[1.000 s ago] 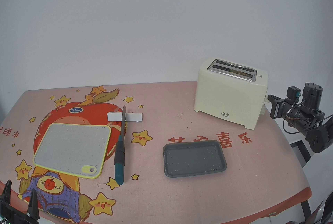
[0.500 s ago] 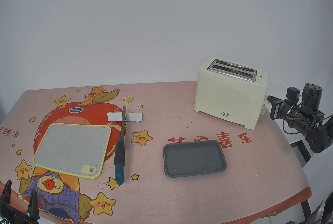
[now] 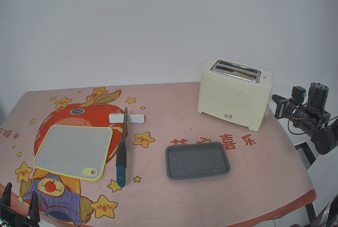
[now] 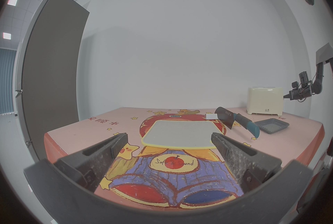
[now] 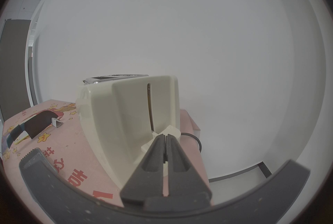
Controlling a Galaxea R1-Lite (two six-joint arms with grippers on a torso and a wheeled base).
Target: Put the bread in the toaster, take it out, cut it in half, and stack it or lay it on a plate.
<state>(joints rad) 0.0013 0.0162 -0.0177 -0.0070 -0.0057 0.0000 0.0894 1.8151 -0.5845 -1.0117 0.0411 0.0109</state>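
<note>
The boxy cream toaster (image 3: 234, 94), smooth-sided with a metal-rimmed top, stood near the table's (image 3: 211, 203) far right corner, and a tan sliver of bread (image 3: 243, 73) sat low in its nearer slot. The right gripper (image 5: 165, 138) hung just off the right edge beside the toaster's end wall, its dark fingers pressed together with nothing between them, tips at the cream lever tab at the foot of the vertical slit. A shallow grey rectangular plate (image 3: 197, 160), crumb-speckled with rounded corners, lay towards the near edge, with bare printed cloth all round it. Towards the left edge lay a flat grey cutting board (image 3: 72, 151) rimmed in yellow-green; just beside it a teal-handled knife (image 3: 121, 148) rested its dark blade on a small white block (image 3: 135, 118). The left gripper (image 4: 169, 137) hovered at the near left corner, spread wide and holding nothing
</note>
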